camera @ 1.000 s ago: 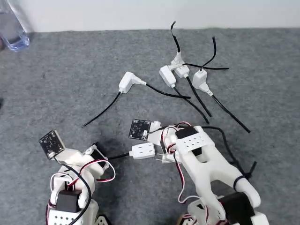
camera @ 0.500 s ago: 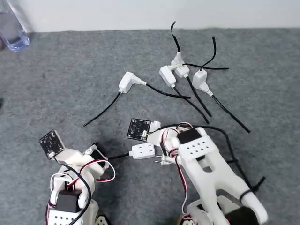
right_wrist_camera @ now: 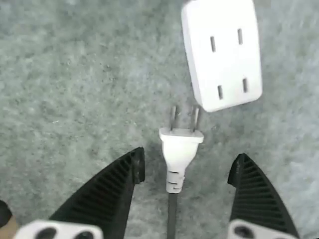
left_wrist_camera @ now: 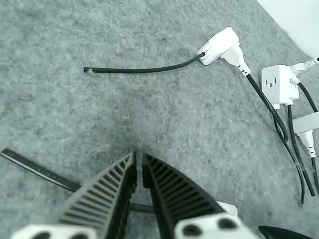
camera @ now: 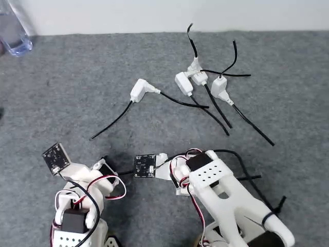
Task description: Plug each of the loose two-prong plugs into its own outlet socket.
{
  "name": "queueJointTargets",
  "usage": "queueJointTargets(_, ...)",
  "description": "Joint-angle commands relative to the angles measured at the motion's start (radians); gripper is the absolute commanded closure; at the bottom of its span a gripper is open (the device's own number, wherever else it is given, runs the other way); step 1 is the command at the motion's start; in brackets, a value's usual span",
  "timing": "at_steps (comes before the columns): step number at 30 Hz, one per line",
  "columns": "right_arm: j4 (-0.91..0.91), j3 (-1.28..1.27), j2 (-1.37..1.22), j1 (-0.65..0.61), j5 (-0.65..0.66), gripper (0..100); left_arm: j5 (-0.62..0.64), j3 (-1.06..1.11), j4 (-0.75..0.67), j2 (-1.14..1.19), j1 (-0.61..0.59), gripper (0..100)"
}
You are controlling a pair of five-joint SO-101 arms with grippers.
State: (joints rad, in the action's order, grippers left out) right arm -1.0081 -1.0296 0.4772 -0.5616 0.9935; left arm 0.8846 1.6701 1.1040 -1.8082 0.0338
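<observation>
Looking down, a white angled plug with a black cord [camera: 139,90] lies on the grey carpeted table [camera: 67,87], well beyond both arms.

At the left wrist, the left gripper [left_wrist_camera: 139,157] is shut on nothing above a thin black cord [left_wrist_camera: 40,170].

At the right wrist, the right gripper [right_wrist_camera: 190,155] gapes wide around a white two-prong plug [right_wrist_camera: 180,147], whose prongs sit just beside a white outlet block [right_wrist_camera: 222,55].

A grey, fuzzy, felt-like mat [camera: 72,87] covers the table as far as the views reach, its nap flecked lighter and darker. Along the far edge a plain white wall [camera: 128,15] meets the mat in a straight line, and a clear, bluish-tinted container [camera: 13,37] stands on the mat at the far left of the high view, near that wall. The light is soft and even, leaving only faint, blurred shadows on the mat.
</observation>
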Motion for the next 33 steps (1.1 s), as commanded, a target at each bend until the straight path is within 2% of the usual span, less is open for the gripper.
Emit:
queueJointTargets(1, 0.001, 0.006, 0.016, -0.005, 0.049, 78.3, -0.009, -0.004, 0.000, -0.012, -0.003, 98)
queueJointTargets(5, 0.007, 0.000, 0.015, -0.005, 0.072, 78.4, -0.009, -0.004, -0.002, -0.012, 0.000, 98)
queueJointTargets(12, 0.140, -0.029, -0.096, -0.005, 0.061, 77.2, -0.009, -0.004, -0.002, -0.012, -0.005, 98)
queueJointTargets(19, 0.120, 0.086, -0.225, -0.005, 0.040, 77.1, -0.009, -0.004, -0.002, -0.012, -0.006, 98)
queueJointTargets(33, 0.136, 0.155, -0.288, 0.010, 0.037, 77.0, -0.009, -0.004, 0.002, -0.012, -0.002, 98)
